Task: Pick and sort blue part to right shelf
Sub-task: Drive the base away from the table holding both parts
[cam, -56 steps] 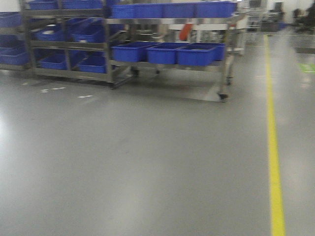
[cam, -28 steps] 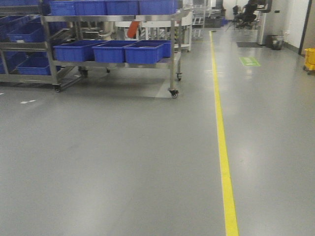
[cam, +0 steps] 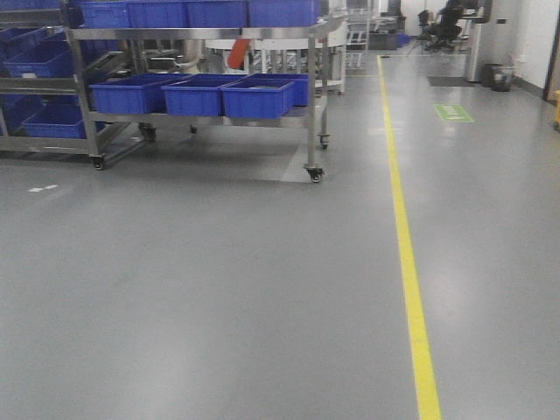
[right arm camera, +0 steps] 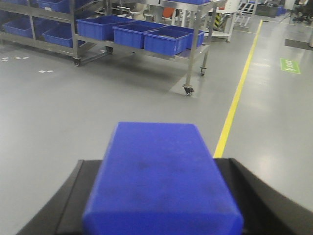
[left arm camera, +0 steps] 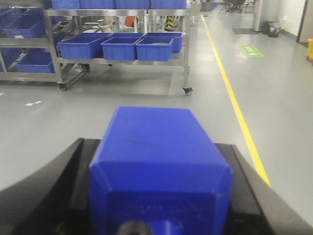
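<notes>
- We see a blue block (left arm camera: 161, 166) between left fingers (left arm camera: 56, 191), a second block (right arm camera: 161, 181) between right fingers (right arm camera: 63, 200).
- Each pair grips its block.
- The shelf (cam: 192, 33) stands well ahead.

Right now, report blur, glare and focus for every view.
Front view: sharp, with a soft light sheen on the grey floor. Left wrist view: the near blue block is soft, the shelf behind crisp. Right wrist view: its blue block is blurred too, background clear.
</notes>
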Controlling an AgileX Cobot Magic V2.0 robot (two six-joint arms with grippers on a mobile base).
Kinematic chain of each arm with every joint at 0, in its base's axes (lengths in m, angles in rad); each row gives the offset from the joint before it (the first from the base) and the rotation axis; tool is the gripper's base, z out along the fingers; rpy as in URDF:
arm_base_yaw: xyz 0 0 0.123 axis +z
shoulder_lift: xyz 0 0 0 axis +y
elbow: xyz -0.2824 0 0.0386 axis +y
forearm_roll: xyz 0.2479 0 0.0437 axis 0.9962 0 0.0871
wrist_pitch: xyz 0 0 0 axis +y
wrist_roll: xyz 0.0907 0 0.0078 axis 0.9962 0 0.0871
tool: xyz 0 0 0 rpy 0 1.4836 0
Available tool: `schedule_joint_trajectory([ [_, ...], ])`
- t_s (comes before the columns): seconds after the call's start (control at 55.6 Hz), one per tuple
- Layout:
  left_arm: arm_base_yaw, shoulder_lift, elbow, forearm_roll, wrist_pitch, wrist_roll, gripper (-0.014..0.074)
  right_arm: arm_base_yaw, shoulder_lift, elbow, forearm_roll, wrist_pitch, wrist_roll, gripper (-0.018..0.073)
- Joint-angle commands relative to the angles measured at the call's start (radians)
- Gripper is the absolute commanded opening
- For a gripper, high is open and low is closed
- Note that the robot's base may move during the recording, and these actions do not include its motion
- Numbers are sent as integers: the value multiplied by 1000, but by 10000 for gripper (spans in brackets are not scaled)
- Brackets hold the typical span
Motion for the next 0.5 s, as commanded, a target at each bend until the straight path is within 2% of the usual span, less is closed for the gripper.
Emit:
schedule_joint_trajectory([
  [0.0, 2, 17, -28, -2, -95, -5, 316, -3, 19, -29, -20, -92, -9, 132],
  [0.485, 2, 17, -28, -2, -95, -5, 316, -3, 19, -29, -20, -92, -9, 132],
])
